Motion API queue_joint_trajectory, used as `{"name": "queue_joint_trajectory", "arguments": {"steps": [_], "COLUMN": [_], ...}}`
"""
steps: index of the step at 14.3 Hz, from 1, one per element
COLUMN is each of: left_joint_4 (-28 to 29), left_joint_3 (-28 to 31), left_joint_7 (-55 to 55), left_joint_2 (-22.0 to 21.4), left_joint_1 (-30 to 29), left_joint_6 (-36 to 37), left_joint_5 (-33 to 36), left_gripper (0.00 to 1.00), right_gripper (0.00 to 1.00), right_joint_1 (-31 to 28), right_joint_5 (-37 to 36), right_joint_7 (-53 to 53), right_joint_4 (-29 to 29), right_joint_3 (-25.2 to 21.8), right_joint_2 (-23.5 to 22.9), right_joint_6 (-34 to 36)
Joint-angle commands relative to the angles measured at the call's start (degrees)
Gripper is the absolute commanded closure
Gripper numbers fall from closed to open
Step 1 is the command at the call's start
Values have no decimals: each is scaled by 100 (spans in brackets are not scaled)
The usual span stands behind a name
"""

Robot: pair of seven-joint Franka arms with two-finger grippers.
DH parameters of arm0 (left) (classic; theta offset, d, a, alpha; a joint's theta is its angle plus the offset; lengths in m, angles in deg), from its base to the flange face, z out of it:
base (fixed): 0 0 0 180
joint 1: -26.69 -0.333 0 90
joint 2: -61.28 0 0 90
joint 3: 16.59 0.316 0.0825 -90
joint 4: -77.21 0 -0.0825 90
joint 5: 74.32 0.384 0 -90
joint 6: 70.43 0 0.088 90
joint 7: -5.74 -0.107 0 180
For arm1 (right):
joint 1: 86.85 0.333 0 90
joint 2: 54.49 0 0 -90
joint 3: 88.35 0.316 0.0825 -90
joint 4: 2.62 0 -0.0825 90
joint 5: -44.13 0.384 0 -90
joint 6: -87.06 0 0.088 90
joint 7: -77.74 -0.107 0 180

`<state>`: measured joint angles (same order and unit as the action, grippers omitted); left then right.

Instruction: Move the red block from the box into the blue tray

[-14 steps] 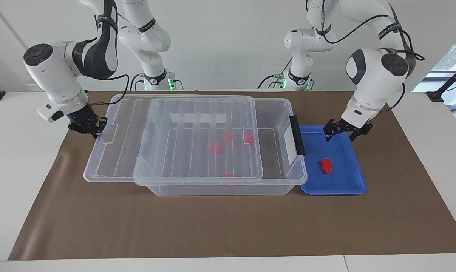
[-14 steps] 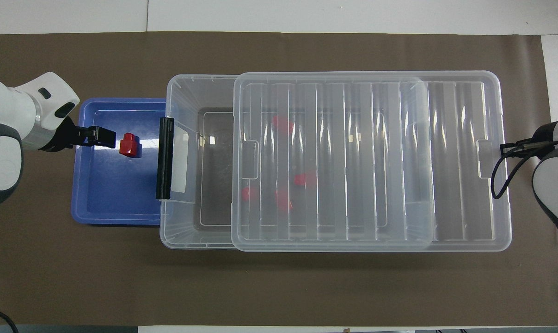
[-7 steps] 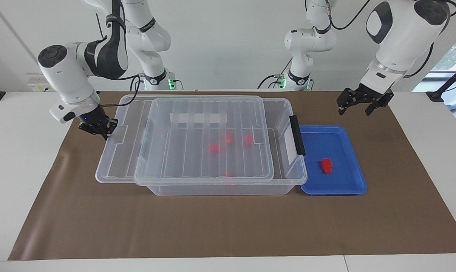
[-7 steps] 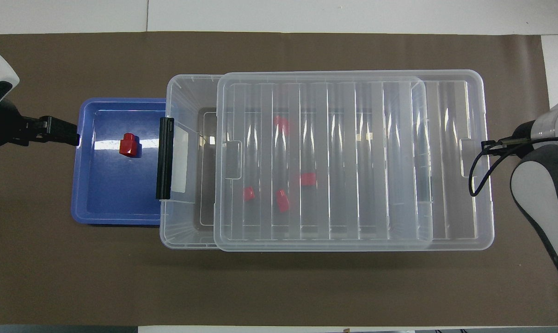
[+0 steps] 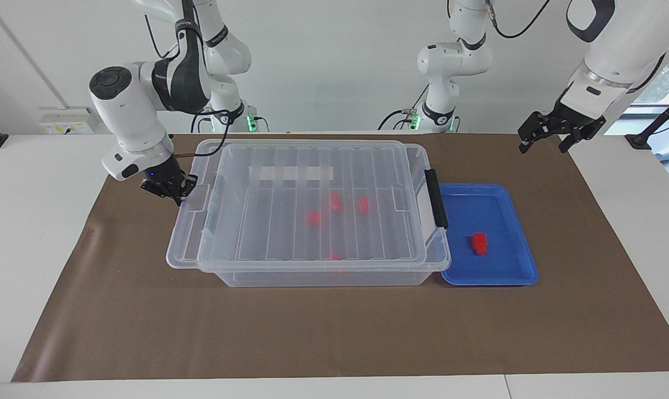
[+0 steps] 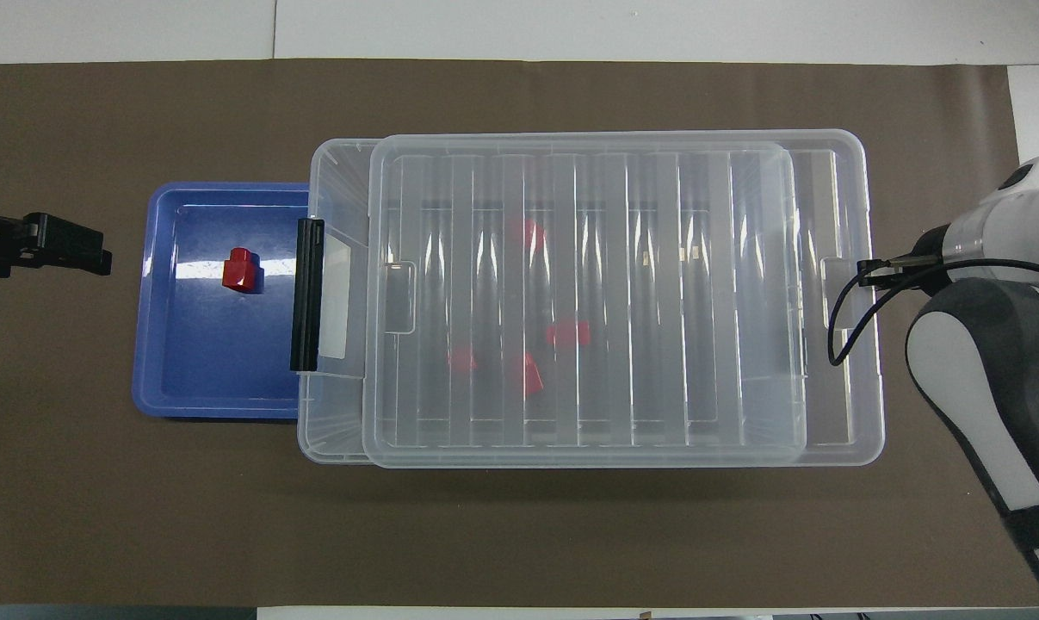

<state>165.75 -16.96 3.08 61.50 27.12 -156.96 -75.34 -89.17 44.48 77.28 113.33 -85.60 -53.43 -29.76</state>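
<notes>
One red block (image 5: 479, 243) (image 6: 241, 270) lies in the blue tray (image 5: 489, 280) (image 6: 218, 409), which sits against the latch end of the clear box (image 5: 323, 277) (image 6: 338, 164). Several more red blocks (image 5: 312, 218) (image 6: 571, 333) show through the ribbed lid (image 5: 290, 166) (image 6: 622, 448), which covers nearly the whole box. My right gripper (image 5: 176, 194) (image 6: 868, 274) is shut on the lid's end tab at the right arm's end. My left gripper (image 5: 542, 147) (image 6: 97, 254) hangs open and empty, raised over the mat beside the tray.
A brown mat (image 5: 334, 332) covers the table under the box and tray. A black latch (image 5: 437, 198) and a white label strip sit on the box end beside the tray. Both arm bases stand along the robots' edge of the table.
The right gripper has slid the lid toward the left arm's end, so it now covers nearly the whole box. The left gripper has risen and drawn away from over the tray.
</notes>
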Motion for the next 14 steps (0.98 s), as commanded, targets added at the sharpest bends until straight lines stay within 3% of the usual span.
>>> {"name": "queue_joint_trajectory", "arguments": {"steps": [1,14], "left_joint_4": [-223,59], "left_joint_3": [-33,-77], "left_joint_7": [-121,-95], "left_joint_2": [93,-57], "left_joint_1": [-25,11], "left_joint_6": [172,154], "left_joint_5": [50,41], "left_gripper": [0,0], "right_gripper": [100,100], "right_joint_1": [153,479], "right_joint_5": [44,97], "right_joint_7": [-217,-806], "right_joint_4": [139,200], "right_joint_3": [6,6], "right_joint_2": [132,132], "right_joint_6": [-25,-78]}}
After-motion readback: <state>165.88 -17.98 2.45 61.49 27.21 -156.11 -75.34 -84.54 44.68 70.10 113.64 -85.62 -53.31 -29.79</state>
